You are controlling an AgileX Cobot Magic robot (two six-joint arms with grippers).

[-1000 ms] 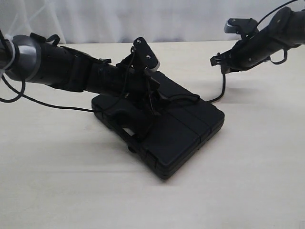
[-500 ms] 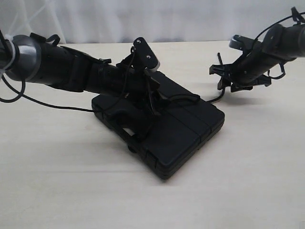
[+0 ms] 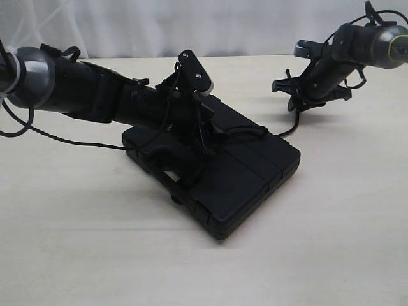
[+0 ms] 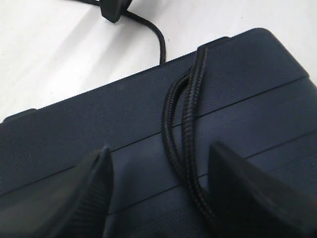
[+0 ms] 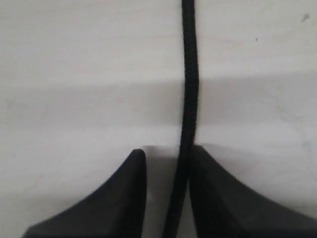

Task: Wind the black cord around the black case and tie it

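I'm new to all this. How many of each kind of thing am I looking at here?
Robot arms: 2
Black case: 1
Black cord: 1
Table: 1
Total: 5

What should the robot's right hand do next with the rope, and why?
Probably close the right gripper on the black cord. The cord runs between its fingers, but a gap shows on one side, so it is not pinched. The left gripper is open over two strands on the black case.
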